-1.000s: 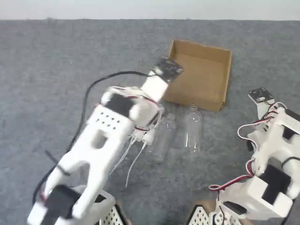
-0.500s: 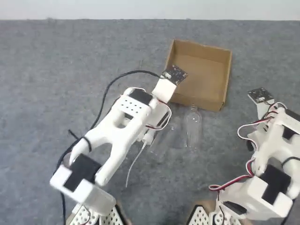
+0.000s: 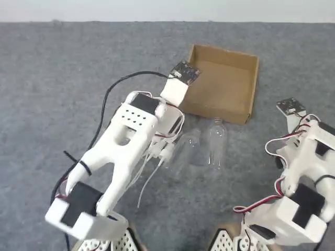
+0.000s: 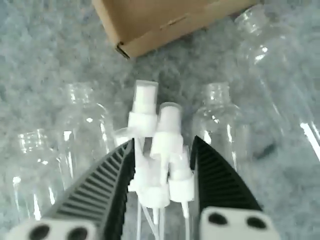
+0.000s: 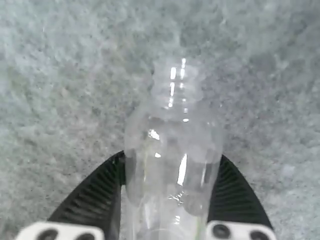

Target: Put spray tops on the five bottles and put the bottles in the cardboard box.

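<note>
The left end effector [image 4: 162, 150] hovers over a bunch of white spray tops [image 4: 167, 122] with its black ribbed jaws part open. There are about five of them; they overlap too much for a sure count. Their nozzles point ahead of the jaw tips, and their thin dip tubes [image 4: 150, 222] trail back toward the wrist.

Clear bottles lie on the grey worktop [image 4: 45, 60] around this end effector, all uncapped with open necks. Two are on one flank, a nearer one [image 4: 80, 120] and one further out [image 4: 30, 160]. Two more are on the other flank, one [image 4: 217, 115] just beside the jaw and a larger-looking one [image 4: 275, 75] beyond it. Straight ahead of the jaw tips, past the bottle necks, is a corner of the cardboard box [image 4: 165, 20].

From above, the left arm [image 3: 131, 141] reaches toward the box wall [image 3: 220, 111]. Two of the bottles [image 3: 215, 141] [image 3: 183, 151] lie to the right of its end effector, in front of that wall.

The right end effector [image 5: 172, 160] is closed against both sides of a capless bottle [image 5: 172, 135], one jaw on each flank of the body. The neck points away from the wrist, over bare worktop. The right arm [image 3: 301, 178] sits well apart from the box, off to its side.
</note>
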You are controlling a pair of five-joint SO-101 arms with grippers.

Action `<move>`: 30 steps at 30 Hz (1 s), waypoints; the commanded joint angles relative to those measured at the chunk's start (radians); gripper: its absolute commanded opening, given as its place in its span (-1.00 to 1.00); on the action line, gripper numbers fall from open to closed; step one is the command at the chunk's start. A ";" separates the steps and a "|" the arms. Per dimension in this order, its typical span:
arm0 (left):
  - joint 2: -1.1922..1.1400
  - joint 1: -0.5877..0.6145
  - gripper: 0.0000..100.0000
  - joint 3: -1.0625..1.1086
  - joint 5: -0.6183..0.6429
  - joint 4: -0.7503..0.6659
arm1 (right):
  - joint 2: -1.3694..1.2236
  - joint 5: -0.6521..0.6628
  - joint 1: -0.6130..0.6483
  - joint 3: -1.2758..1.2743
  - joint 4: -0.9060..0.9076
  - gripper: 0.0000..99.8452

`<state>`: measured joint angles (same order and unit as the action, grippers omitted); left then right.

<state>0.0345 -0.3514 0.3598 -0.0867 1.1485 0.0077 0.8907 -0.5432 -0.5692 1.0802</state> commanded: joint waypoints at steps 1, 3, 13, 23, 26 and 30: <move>-0.068 0.043 -0.66 -0.101 0.009 -0.028 | 0.005 0.011 -0.008 -0.014 -0.013 -0.73; -0.097 0.071 -0.66 -0.111 0.008 -0.017 | 0.005 0.015 -0.018 -0.018 -0.015 -0.73; -0.137 0.078 -0.66 -0.058 0.006 -0.035 | 0.004 0.068 -0.019 -0.028 -0.013 -0.73; -0.207 0.080 -0.74 -0.042 0.006 -0.069 | 0.008 0.068 -0.018 -0.026 -0.015 -0.73; -0.201 0.078 -0.78 -0.041 0.008 -0.069 | 0.010 0.068 -0.018 -0.026 -0.015 -0.73; -0.201 0.075 -0.87 -0.041 0.008 -0.069 | 0.010 0.069 -0.019 -0.026 -0.015 -0.73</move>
<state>-0.1834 -0.2716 0.3276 -0.0821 1.0994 0.0077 0.9444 -0.5508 -0.6045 1.0802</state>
